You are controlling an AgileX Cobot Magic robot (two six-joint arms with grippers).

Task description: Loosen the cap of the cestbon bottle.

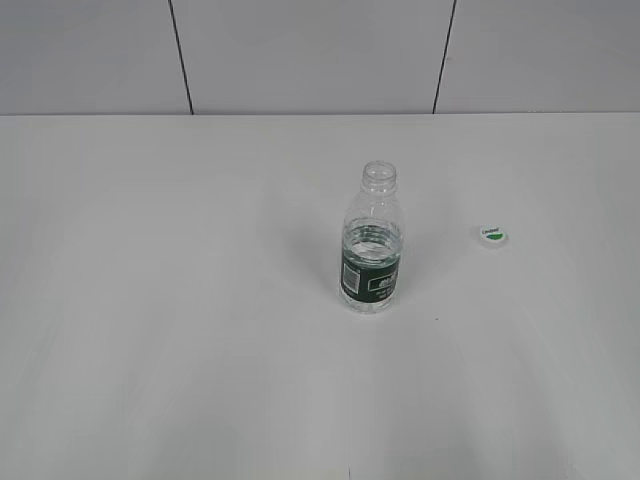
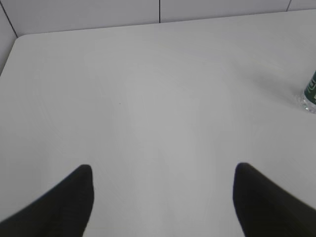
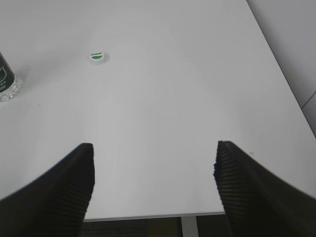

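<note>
The cestbon bottle [image 1: 373, 243] stands upright near the middle of the white table, its neck bare and its dark green label facing the exterior camera. Its base shows at the right edge of the left wrist view [image 2: 310, 95] and at the left edge of the right wrist view [image 3: 7, 81]. The cap [image 1: 492, 236] lies flat on the table to the bottle's right, green patch up, and shows too in the right wrist view [image 3: 97, 57]. My left gripper [image 2: 162, 170] is open over bare table, well left of the bottle. My right gripper [image 3: 154, 148] is open near the front edge, far from the cap.
The white table [image 1: 180, 330] runs back to a grey panelled wall [image 1: 310, 55]. Its right edge [image 3: 281, 74] and front edge [image 3: 158, 216] show in the right wrist view, with dark floor below. Neither arm appears in the exterior view.
</note>
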